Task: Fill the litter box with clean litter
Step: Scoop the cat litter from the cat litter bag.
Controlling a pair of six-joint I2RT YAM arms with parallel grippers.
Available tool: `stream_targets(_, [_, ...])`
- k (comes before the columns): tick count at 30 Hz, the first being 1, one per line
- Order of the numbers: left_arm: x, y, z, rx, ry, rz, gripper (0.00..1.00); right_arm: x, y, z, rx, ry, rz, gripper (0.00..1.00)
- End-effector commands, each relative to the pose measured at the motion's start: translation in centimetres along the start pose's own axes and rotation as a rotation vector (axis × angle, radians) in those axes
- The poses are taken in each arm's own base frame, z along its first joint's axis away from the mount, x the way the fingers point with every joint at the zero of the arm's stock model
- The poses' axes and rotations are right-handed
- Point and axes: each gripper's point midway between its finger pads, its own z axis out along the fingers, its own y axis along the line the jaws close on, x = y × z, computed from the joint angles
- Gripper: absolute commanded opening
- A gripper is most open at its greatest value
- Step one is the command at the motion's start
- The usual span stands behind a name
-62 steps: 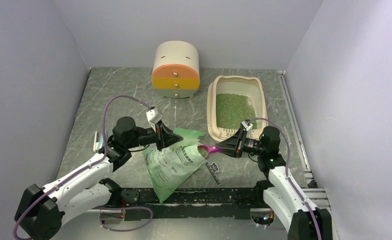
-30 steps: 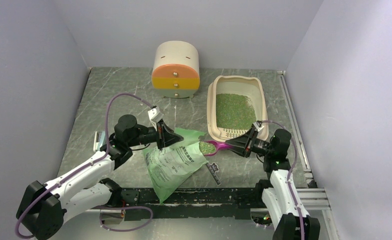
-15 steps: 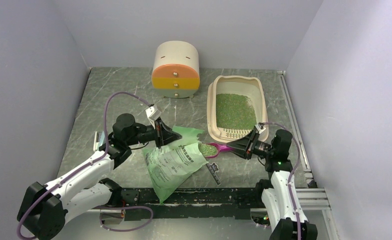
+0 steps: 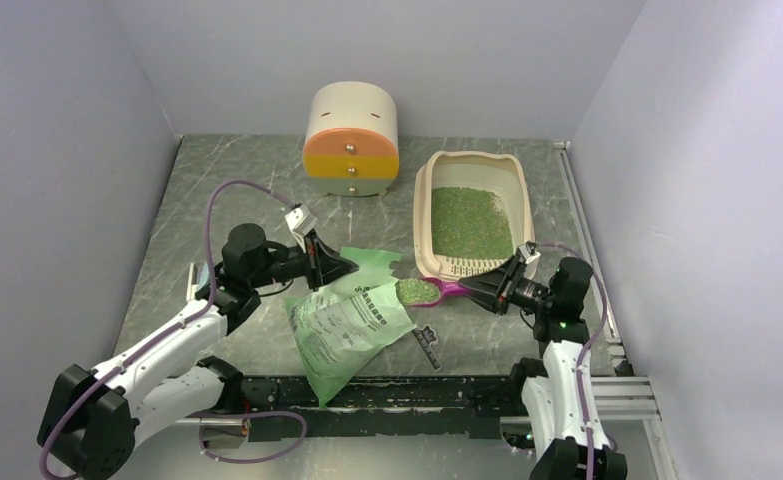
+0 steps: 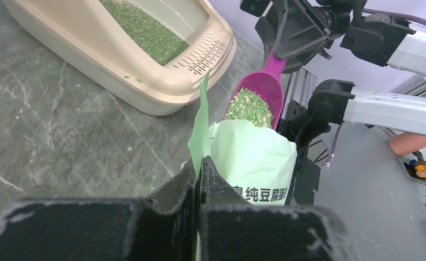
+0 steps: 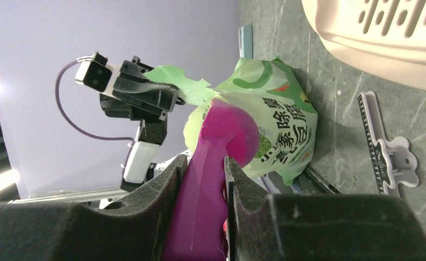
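The beige litter box [image 4: 422, 225] sits at the right rear, its floor covered with green clean litter [image 4: 470, 220]. In the left wrist view the box's wall [image 5: 91, 49] and its litter [image 5: 145, 32] fill the top left. My right gripper [image 4: 467, 290] is shut on the handle of a magenta scoop [image 4: 437, 291], seen from the right wrist too [image 6: 221, 141]. The scoop's bowl holds a heap of litter [image 5: 248, 106] just outside the mouth of the green bag [image 4: 347, 325], near the box's slotted end. My left gripper [image 4: 345, 266] is shut on the bag's torn top edge [image 5: 204, 109] and holds it up.
A round beige-and-orange drawer unit [image 4: 352, 140] stands at the back, left of the box. A white-and-black bag clip [image 4: 428, 347] lies on the table to the right of the bag. A metal rail [image 4: 587, 250] runs along the right edge. Walls close in on three sides.
The right gripper has drawn the scoop out of the bag, now filled with litter, and shifted right. The left gripper has moved slightly back, still holding the bag's edge.
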Motion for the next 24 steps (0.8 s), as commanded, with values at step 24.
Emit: stream_targets(24, [-2.4, 0.1, -0.3, 0.029, -0.088, 0.037, 0.05, -3.3, 3.9, -0.7, -0.041, -0.076, -0.088, 0.0])
